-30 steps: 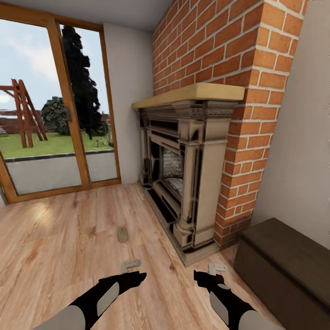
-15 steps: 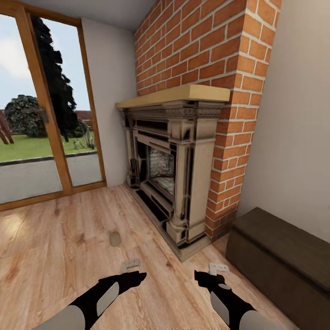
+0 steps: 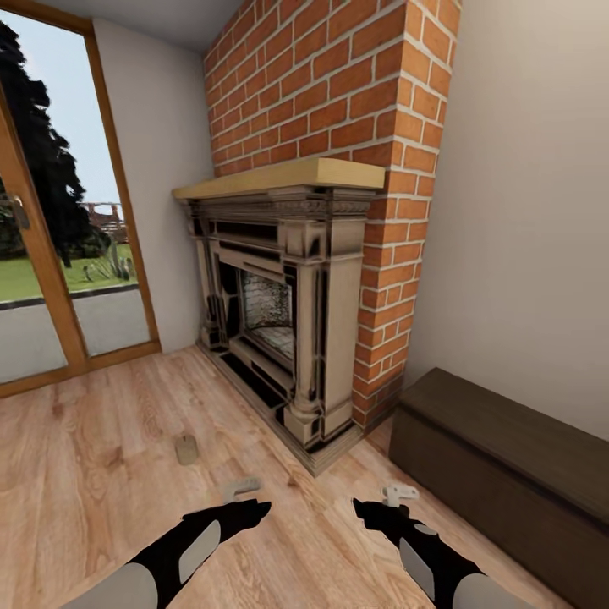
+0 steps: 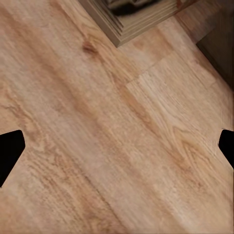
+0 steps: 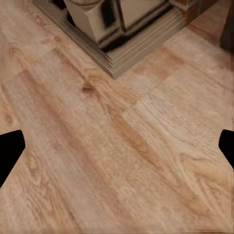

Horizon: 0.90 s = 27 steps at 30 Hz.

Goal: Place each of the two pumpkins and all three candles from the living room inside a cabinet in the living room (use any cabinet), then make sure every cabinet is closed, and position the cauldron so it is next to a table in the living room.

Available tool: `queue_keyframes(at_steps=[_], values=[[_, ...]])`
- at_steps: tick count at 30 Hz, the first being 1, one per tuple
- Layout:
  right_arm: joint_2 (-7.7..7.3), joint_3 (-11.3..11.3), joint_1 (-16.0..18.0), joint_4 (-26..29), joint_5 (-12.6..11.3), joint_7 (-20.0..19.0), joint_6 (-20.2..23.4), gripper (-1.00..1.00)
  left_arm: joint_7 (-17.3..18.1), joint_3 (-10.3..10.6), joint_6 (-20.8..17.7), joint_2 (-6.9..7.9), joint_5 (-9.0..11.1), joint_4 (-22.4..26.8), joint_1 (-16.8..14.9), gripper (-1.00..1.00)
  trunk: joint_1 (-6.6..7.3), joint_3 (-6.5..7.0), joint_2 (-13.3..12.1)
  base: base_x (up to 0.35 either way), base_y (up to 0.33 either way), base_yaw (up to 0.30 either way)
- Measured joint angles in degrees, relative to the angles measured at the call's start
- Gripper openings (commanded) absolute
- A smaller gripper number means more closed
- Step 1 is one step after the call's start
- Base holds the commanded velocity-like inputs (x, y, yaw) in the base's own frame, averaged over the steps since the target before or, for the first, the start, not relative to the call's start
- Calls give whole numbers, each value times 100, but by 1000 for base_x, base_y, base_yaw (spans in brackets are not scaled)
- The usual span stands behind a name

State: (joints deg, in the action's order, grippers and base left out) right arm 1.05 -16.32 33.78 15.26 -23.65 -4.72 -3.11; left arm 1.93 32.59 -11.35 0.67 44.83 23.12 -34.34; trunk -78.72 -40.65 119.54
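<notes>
While upright on the floor (image 3: 101,474) — candle (image 3: 187,449), axis vertical.

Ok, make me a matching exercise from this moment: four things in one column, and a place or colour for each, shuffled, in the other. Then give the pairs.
Things:
1. candle
2. cabinet
3. fireplace
4. glass door

Places and colours:
A. dark brown, low, against the wall to the right of the brick chimney
B. small and tan, on the wooden floor in front of the left gripper
C. wood-framed, with grass and trees showing through it
D. pale mantel shelf on top, set against the red bricks

Pairs: 1-B, 2-A, 3-D, 4-C
</notes>
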Motion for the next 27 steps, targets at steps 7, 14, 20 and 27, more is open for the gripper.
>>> queue_keyframes(at_steps=[7, 14, 20, 27], values=[[-52, 409, -2, -24, 7, -81, -1, 100, -67, 21, 15, -14, -29, -11, 1, 100, 0, 0, 0, -2, 59, -292], [-76, 456, -2, -55, -4, -85, -11, 100, -74, 22, 291, -12, -37, -64, 0, 100, 0, 0, 0, 0, 235, -292], [-112, 487, -25, -78, -13, -79, -110, 100, -124, 32, 535, -21, -37, -82, 1, 100, 0, 5, 0, 0, 276, -293], [-168, 504, -54, -82, -11, -79, -127, 100, -211, 34, 654, -26, -36, -38, -1, 100, 0, 18, 0, 0, 283, -293]])
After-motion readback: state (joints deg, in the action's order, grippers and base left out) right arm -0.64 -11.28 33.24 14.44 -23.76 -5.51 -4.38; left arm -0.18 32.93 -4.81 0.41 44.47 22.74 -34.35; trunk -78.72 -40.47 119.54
